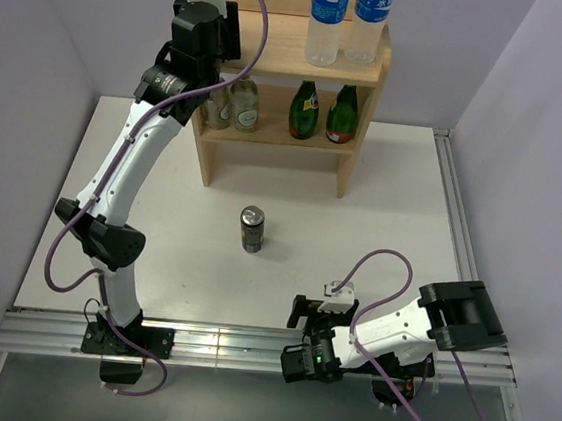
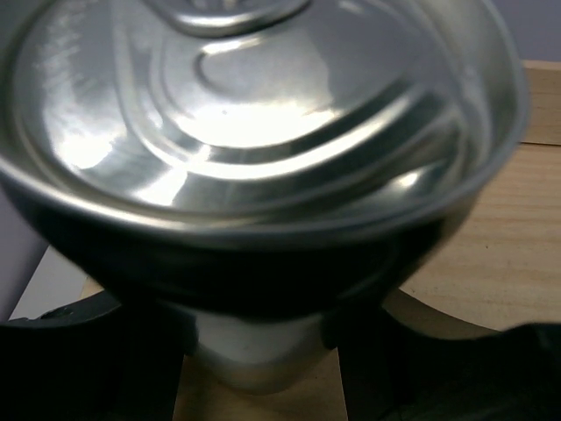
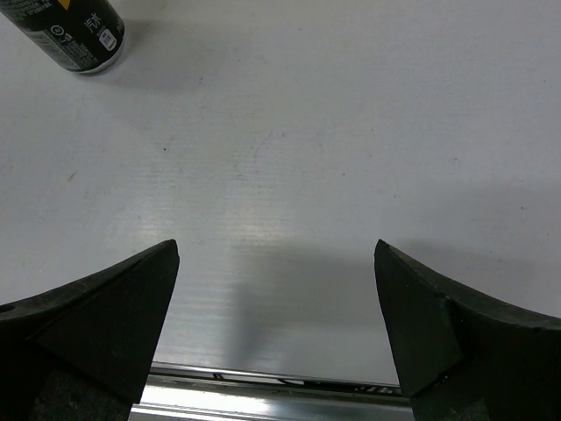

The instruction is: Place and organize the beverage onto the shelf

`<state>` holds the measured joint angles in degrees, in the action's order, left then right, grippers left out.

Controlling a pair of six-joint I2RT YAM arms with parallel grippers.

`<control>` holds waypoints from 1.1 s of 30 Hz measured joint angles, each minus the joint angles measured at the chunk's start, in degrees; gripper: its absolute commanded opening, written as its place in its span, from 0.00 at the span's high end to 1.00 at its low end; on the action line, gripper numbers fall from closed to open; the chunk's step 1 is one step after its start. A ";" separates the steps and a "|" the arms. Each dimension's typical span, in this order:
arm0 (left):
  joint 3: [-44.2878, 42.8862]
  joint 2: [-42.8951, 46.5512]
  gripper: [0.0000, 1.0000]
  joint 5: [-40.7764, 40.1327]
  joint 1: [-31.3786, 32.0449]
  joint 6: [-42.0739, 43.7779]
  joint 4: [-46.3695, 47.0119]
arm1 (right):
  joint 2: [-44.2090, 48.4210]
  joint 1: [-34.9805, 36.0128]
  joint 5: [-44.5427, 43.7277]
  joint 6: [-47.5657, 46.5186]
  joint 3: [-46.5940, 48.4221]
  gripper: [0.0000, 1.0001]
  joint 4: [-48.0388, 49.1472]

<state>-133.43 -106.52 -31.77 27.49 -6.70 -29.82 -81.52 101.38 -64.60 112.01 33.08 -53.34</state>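
Note:
The wooden shelf (image 1: 277, 54) stands at the back of the table. Two water bottles (image 1: 329, 14) stand on its top tier at the right, and two green bottles (image 1: 305, 110) on the lower tier at the right. My left gripper (image 1: 207, 37) is over the top tier's left end, shut on a dark can (image 2: 263, 132). The can fills the left wrist view, with a finger on each side of its body (image 2: 263, 351) just above the wood (image 2: 500, 254). A second dark can (image 1: 251, 230) stands upright mid-table and also shows in the right wrist view (image 3: 74, 35). My right gripper (image 1: 298, 335) is open and empty by the front edge (image 3: 276, 324).
Two pale clear bottles (image 1: 232, 107) stand on the lower tier at the left. A metal rail (image 1: 247, 343) runs along the front edge, just under my right gripper (image 3: 263, 395). Grey walls close in the table on the left, back and right.

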 measured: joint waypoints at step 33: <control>12.79 7.67 0.01 3.48 0.81 -1.75 4.72 | -7.34 5.27 0.61 0.63 6.36 0.00 -10.34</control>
<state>-120.64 -98.85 -28.29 28.29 -8.45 -25.10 -88.86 106.65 -63.99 112.64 39.44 -63.68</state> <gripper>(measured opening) 0.989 0.994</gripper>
